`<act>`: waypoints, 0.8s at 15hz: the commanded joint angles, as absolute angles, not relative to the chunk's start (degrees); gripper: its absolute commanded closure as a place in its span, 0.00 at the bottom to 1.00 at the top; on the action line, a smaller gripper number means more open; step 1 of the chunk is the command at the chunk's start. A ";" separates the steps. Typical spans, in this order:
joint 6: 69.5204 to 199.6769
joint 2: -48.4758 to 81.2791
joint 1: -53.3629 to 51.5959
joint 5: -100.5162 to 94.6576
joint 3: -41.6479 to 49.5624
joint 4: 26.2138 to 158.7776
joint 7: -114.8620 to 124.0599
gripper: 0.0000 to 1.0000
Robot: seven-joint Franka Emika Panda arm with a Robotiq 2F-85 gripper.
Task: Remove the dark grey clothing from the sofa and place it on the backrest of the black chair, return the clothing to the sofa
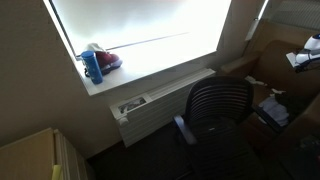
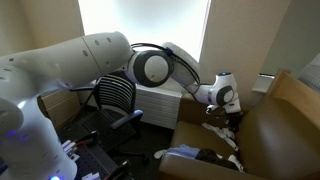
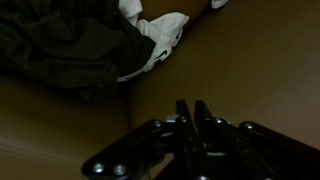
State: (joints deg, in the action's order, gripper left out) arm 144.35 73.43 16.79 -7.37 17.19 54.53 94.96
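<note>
The dark grey clothing (image 3: 60, 45) lies crumpled on the brown sofa (image 3: 230, 60) at the top left of the wrist view, next to small white items (image 3: 160, 35). My gripper (image 3: 193, 108) is slightly open and empty. It hangs well above the bare sofa surface, a short way from the clothing. In an exterior view the gripper (image 2: 232, 102) reaches over the sofa (image 2: 285, 120). The black chair (image 2: 115, 95) stands behind the arm and also shows in an exterior view (image 1: 215, 110) in front of the window.
A window sill (image 1: 150, 75) holds a blue bottle (image 1: 92, 66) and a red item. A white radiator (image 1: 150, 105) runs below it, beside the chair. The robot's big white arm (image 2: 90, 60) fills the left side. White items (image 2: 224, 135) lie on the sofa.
</note>
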 commanded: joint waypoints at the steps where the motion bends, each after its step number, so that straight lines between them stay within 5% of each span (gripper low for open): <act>1: 141.12 74.53 17.08 -7.12 15.47 54.64 92.31 0.55; 8: 124.94 81.77 15.25 -5.70 14.59 50.99 85.77 0.05; 10: 123.79 84.08 13.24 -6.67 17.75 49.09 91.17 0.00; 11: 126.81 81.48 14.57 -7.33 15.28 53.06 89.59 0.10; 12: 126.22 82.34 13.93 -7.33 16.22 52.37 90.45 0.02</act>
